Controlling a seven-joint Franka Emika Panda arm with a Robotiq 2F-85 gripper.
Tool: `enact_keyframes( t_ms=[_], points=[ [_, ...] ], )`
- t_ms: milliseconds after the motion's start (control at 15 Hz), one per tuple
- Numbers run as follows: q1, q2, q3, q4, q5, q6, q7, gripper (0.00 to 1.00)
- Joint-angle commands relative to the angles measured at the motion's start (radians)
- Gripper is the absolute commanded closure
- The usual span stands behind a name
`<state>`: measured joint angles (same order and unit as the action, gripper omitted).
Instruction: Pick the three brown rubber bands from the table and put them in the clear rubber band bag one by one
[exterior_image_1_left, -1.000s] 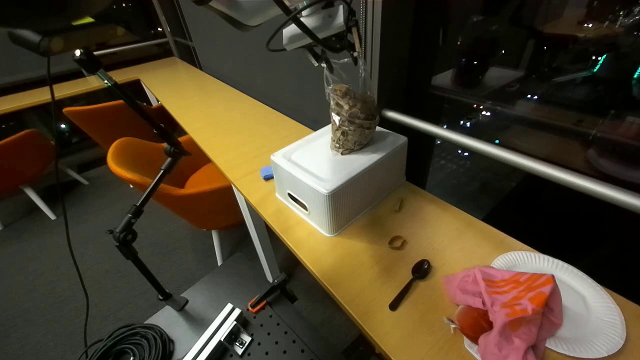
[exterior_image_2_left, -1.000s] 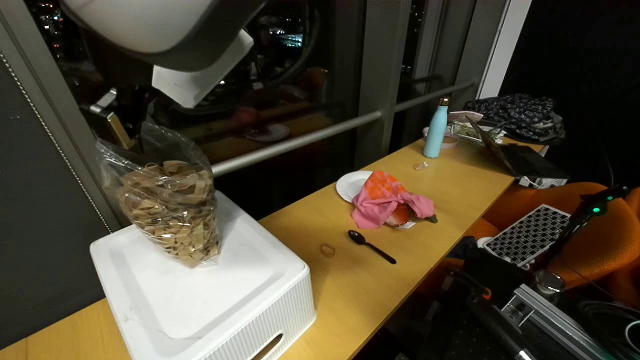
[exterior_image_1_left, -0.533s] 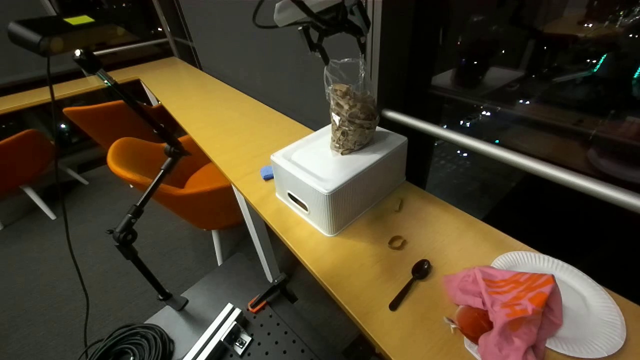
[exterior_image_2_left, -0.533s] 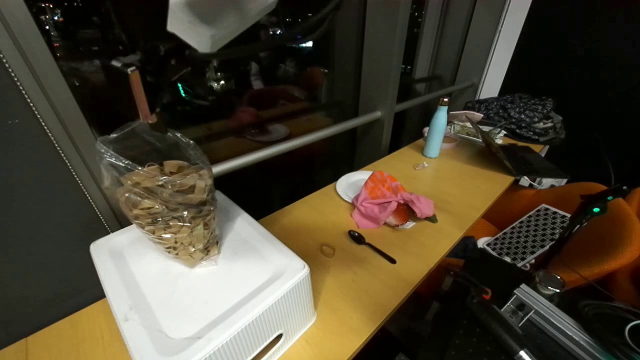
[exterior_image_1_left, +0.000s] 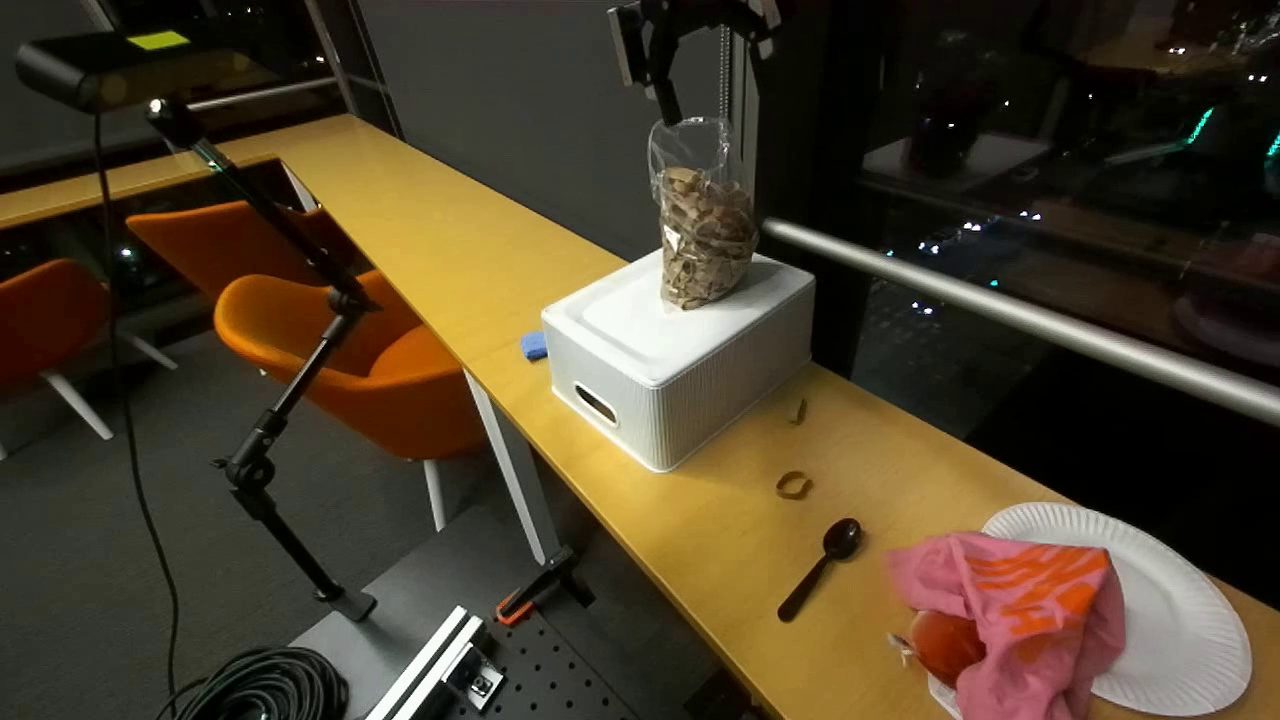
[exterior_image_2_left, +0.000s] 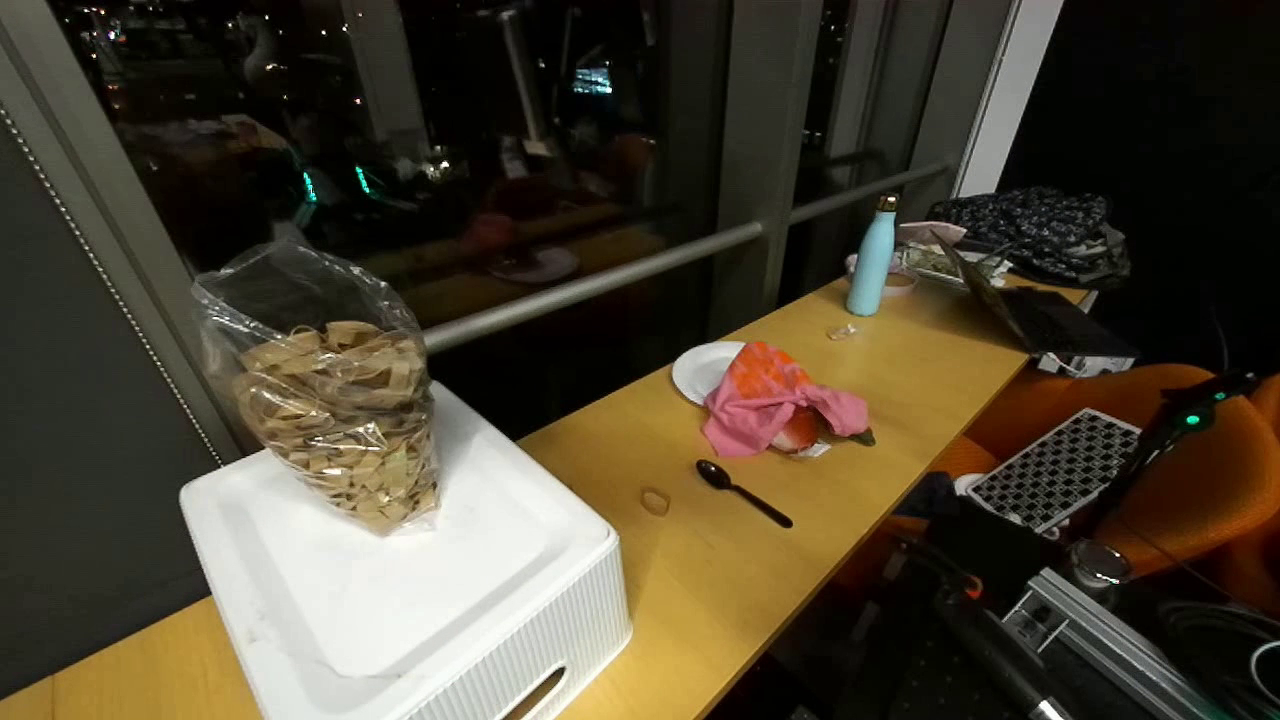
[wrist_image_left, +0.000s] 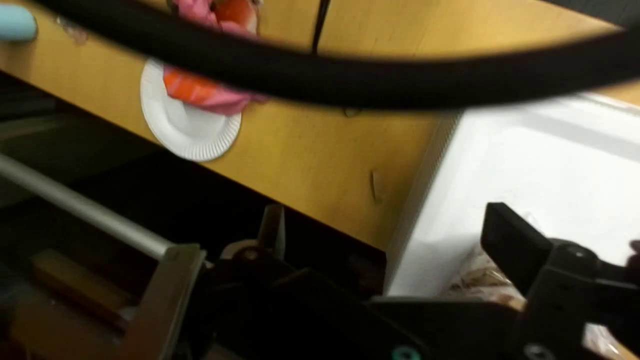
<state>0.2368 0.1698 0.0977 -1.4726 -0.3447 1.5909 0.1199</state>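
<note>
From the wrist view I see my gripper (wrist_image_left: 386, 220) released, its two fingers (wrist_image_left: 514, 245) spread well apart. In an exterior view it hangs up by the clear rubber band bag (exterior_image_1_left: 685, 150), one fingertip lining up with the rim; I can't judge the depth between them. The bag stands upright on top of the white box (exterior_image_1_left: 735, 370), filled partway with tan-brown bands (exterior_image_1_left: 705, 240), its transparent upper part rising above them. On the worktop (exterior_image_1_left: 690, 545) I make out a round brown rubber band (exterior_image_1_left: 793, 493) near the black spoon (exterior_image_1_left: 810, 582), apart from it, and a second brown rubber band (exterior_image_1_left: 797, 411), a narrow sliver from here, close to the box. A black cable (wrist_image_left: 350, 82) sweeps across my wrist view and covers most of the round band. Farther along, a pink and orange cloth (exterior_image_1_left: 1040, 610) lies partly over a white paper plate (exterior_image_1_left: 1190, 640), with a red object (exterior_image_1_left: 945, 645) showing at the cloth's edge. In an exterior view I also have a light blue bottle (exterior_image_2_left: 873, 262) upright near a laptop (exterior_image_2_left: 1060, 320).
</note>
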Motion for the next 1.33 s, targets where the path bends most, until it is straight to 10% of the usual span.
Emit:
enact_keyframes(
  t_ms=[0, 600, 1267],
  points=[
    [-0.060, -0.030, -0.012, -0.055, 0.047, -0.085, -0.004, 0.00],
    [-0.179, 0.051, -0.057, -0.214, 0.154, 0.017, -0.028, 0.00],
    [-0.182, 0.228, -0.033, -0.272, 0.201, 0.438, -0.125, 0.00]
  ],
)
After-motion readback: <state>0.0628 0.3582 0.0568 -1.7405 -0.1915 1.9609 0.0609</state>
